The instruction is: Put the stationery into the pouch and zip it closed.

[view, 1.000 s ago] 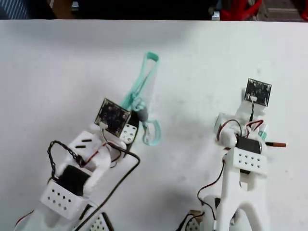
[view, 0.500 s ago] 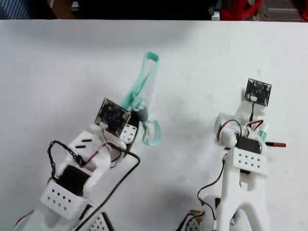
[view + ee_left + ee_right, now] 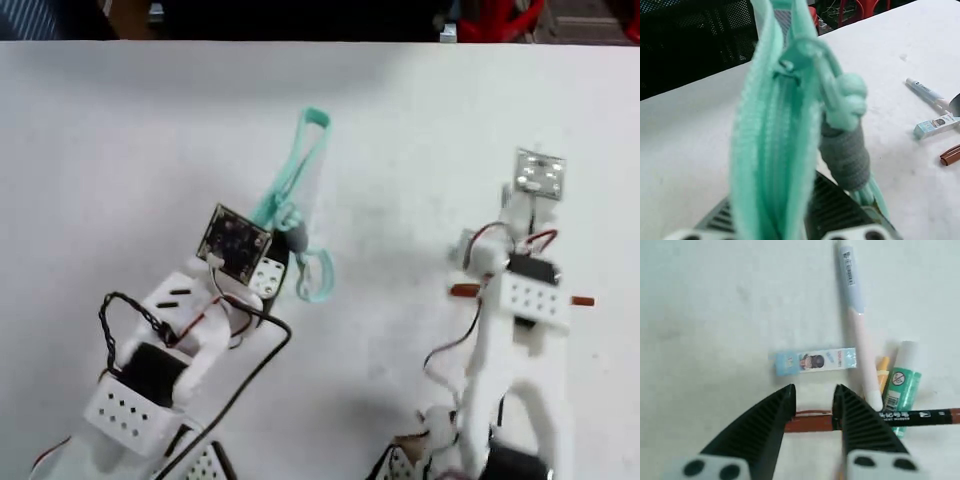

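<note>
A mint green pouch [image 3: 290, 185] stands on its edge left of the table's middle, and my left gripper [image 3: 283, 250] is shut on its near end. In the left wrist view the pouch [image 3: 775, 150] rises from the jaws with its zipper pull [image 3: 790, 65] near the top. My right gripper [image 3: 813, 390] is open by a narrow gap just above a black marker with red-brown ends [image 3: 812, 421] that runs crosswise under both fingers. Beyond it lie a small eraser box [image 3: 815, 361], a pale pen [image 3: 856, 315] and a green glue stick [image 3: 902, 382]. The marker's ends [image 3: 462, 290] stick out from under the right arm [image 3: 520, 295].
White table [image 3: 150, 120] with open room at the left and far side. A grey wrapped cord [image 3: 847, 155] hangs beside the pouch, and its mint loop [image 3: 318, 275] lies on the table. A yellow item [image 3: 882, 367] lies between pen and glue stick. Cables trail near the front edge.
The right arm has swung away from the front edge, over the stationery, uncovering the marker's left end. The left arm and pouch have stayed put.
</note>
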You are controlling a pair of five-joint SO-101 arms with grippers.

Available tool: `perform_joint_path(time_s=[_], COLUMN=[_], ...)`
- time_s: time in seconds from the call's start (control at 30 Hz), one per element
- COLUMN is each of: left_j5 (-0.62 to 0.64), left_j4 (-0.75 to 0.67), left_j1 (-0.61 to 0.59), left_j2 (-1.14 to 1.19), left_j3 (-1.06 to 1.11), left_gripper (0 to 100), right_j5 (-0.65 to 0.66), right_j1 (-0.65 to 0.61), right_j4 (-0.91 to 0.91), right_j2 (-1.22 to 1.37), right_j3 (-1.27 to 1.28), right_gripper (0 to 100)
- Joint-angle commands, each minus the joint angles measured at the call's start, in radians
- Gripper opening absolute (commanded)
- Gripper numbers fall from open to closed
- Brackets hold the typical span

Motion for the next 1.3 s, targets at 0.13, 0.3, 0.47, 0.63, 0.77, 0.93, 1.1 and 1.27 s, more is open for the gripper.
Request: perform_joint_path(time_s=[0.13,0.3,0.47,0.63,0.77,0.93,1.1,1.27], left_j5=[0.002,0.002,0.002,0.002,0.002,0.002,0.002,0.002], left_j4=[-0.015,-0.015,-0.015,-0.015,-0.015,-0.015,-0.015,-0.015], left_j1=[-0.012,-0.012,-0.018,-0.018,-0.015,-0.018,-0.018,-0.018], left_j2=[0.018,0.018,0.018,0.018,0.018,0.018,0.018,0.018], left_j3=[-0.003,-0.003,-0.003,-0.003,-0.003,-0.003,-0.003,-0.003], left_gripper=[2,2,2,2,2,2,2,2], right_j5=[-0.296,-0.307,-0.316,-0.313,-0.31,-0.308,-0.307,-0.307], right_j1=[0.298,0.36,0.412,0.404,0.404,0.367,0.366,0.374], right_j4=[0.24,0.348,0.272,0.242,0.236,0.219,0.229,0.231], right_j2=[0.302,0.403,0.496,0.535,0.535,0.542,0.542,0.535], right_j3=[-0.385,-0.485,-0.497,-0.5,-0.5,-0.493,-0.493,-0.493], right_gripper=[20.9,21.0,20.9,16.0,4.1,10.8,17.8,4.2])
